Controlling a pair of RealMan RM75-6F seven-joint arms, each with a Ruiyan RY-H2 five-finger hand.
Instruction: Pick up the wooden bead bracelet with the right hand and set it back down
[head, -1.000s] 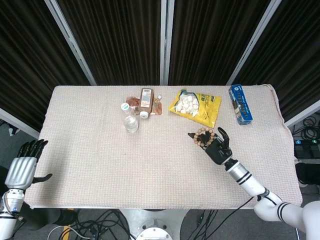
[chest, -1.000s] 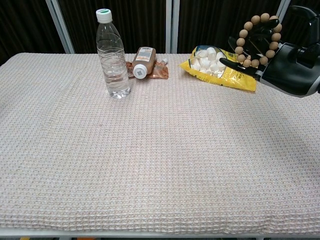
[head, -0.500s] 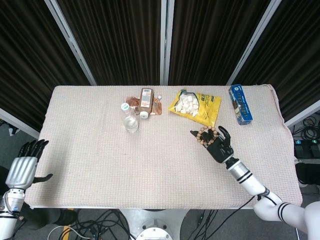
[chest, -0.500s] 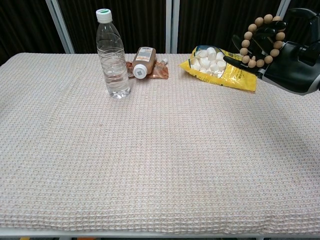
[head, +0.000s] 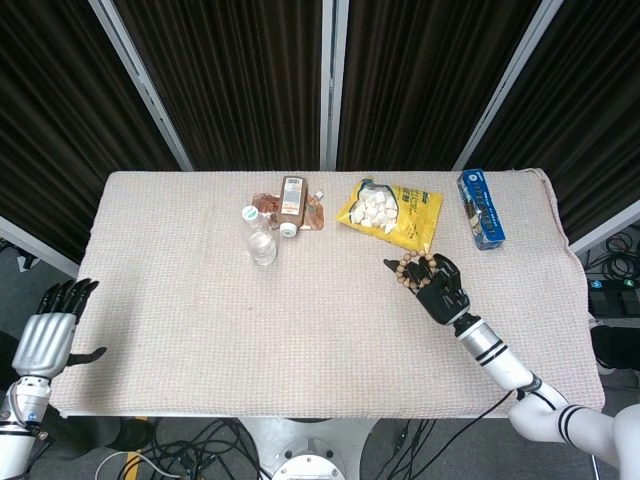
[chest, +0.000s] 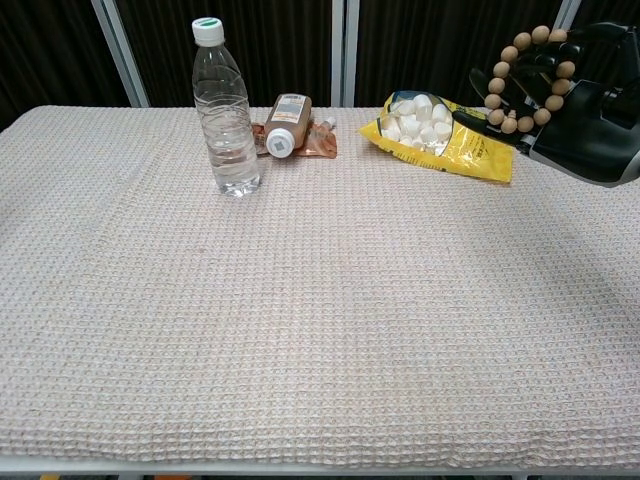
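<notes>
Chest view: right hand (chest: 585, 110) fingers (chest: 548, 62) hooked through bracelet (chest: 530, 80), clear of tabletop (chest: 300, 300); light, floppy loop, beads likely slick, so carry by the strand.

On the table (head: 180, 300), a water bottle (chest: 227, 110) stands left of the snack bag (chest: 440, 135).

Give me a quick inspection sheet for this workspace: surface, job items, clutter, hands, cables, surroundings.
Surface: table under a beige waffle-weave cloth.
Job's things: wooden bead bracelet held off the cloth by the right hand.
Clutter: water bottle upright; brown bottle lying on a pouch; yellow snack bag; blue box at the far right.
Hands: right hand's fingers grip the bracelet; left hand off the table edge, fingers apart, holding nothing.
Cables: a tangle on the floor under the table.
Surroundings: dark curtains behind.
</notes>
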